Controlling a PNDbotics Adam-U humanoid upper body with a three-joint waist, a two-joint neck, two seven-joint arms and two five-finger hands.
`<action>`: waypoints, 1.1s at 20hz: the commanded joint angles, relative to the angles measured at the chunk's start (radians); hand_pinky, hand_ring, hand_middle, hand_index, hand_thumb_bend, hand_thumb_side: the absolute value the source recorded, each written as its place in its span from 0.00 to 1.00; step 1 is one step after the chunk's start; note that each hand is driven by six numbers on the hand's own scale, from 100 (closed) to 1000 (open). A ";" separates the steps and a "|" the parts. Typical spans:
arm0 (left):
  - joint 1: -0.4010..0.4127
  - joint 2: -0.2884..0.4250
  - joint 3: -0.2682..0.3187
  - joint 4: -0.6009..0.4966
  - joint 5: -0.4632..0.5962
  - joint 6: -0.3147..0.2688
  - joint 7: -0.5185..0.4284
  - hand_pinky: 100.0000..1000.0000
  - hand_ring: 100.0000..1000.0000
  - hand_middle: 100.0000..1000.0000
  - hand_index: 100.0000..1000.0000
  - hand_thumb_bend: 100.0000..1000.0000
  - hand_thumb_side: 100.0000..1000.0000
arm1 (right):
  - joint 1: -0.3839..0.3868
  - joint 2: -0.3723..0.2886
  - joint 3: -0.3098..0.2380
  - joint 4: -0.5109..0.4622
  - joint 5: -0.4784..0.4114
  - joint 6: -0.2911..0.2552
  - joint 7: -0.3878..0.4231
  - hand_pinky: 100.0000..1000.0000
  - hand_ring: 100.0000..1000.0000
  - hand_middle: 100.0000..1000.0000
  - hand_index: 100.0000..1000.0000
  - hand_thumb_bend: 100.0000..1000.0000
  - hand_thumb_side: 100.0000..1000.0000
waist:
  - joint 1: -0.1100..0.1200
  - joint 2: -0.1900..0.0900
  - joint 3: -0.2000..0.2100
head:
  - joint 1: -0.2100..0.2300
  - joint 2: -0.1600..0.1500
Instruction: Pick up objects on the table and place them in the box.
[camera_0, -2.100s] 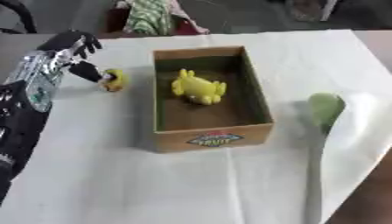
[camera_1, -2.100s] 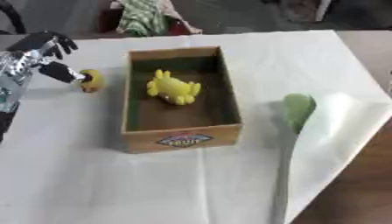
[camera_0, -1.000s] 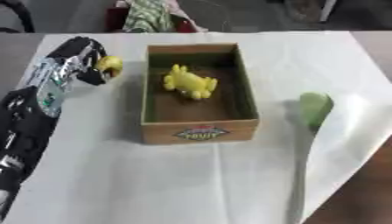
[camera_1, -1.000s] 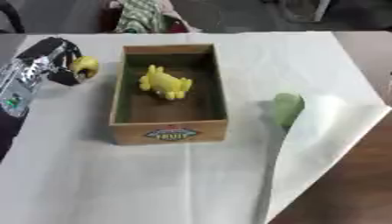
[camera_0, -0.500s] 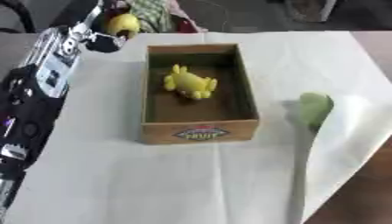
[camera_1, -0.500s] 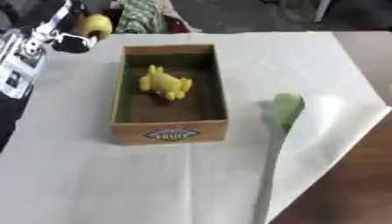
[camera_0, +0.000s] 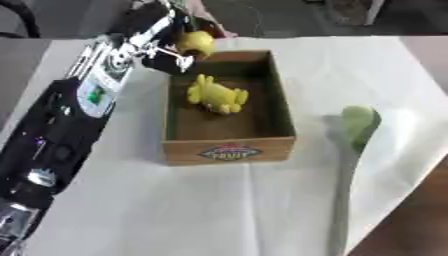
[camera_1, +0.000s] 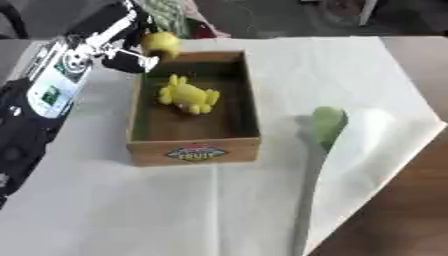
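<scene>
My left hand (camera_0: 162, 47) is raised over the far left corner of the cardboard box (camera_0: 227, 150), its fingers curled round a small yellow round object (camera_0: 196, 43). The object hangs just above the box's far rim. Inside the box lies a yellow toy (camera_0: 217, 95) near the far end. A green object (camera_0: 359, 123) rests on the white cloth to the right of the box. My right hand shows in neither view.
White cloth (camera_0: 175, 210) covers the table; its right edge (camera_1: 367, 165) is folded up beside the green object. Striped fabric (camera_1: 166, 12) lies beyond the far table edge. My left arm (camera_0: 61, 130) stretches along the box's left side.
My left hand closed on the yellow round object left of the box, lifted it, and has carried it rightward to above the box's far left corner.
</scene>
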 joint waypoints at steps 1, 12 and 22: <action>-0.012 0.008 -0.011 -0.009 0.028 -0.012 -0.045 0.51 0.24 0.25 0.43 0.31 0.00 | -0.013 -0.025 -0.005 -0.014 0.006 -0.001 -0.002 0.69 0.76 0.71 0.74 0.00 0.00 | -0.002 -0.019 0.000 | 0.001 -0.007; 0.073 0.061 0.062 -0.121 0.157 0.019 -0.111 0.66 0.57 0.69 0.78 1.00 0.66 | -0.029 -0.074 -0.008 -0.006 0.012 -0.006 0.003 0.70 0.76 0.71 0.74 0.00 0.00 | -0.005 -0.017 0.017 | -0.015 -0.012; 0.221 0.086 0.279 -0.382 0.318 0.124 0.047 0.60 0.46 0.56 0.72 0.91 0.56 | -0.069 -0.200 0.027 0.047 0.034 -0.033 0.057 0.70 0.76 0.72 0.76 0.00 0.00 | -0.008 -0.016 0.047 | -0.034 -0.014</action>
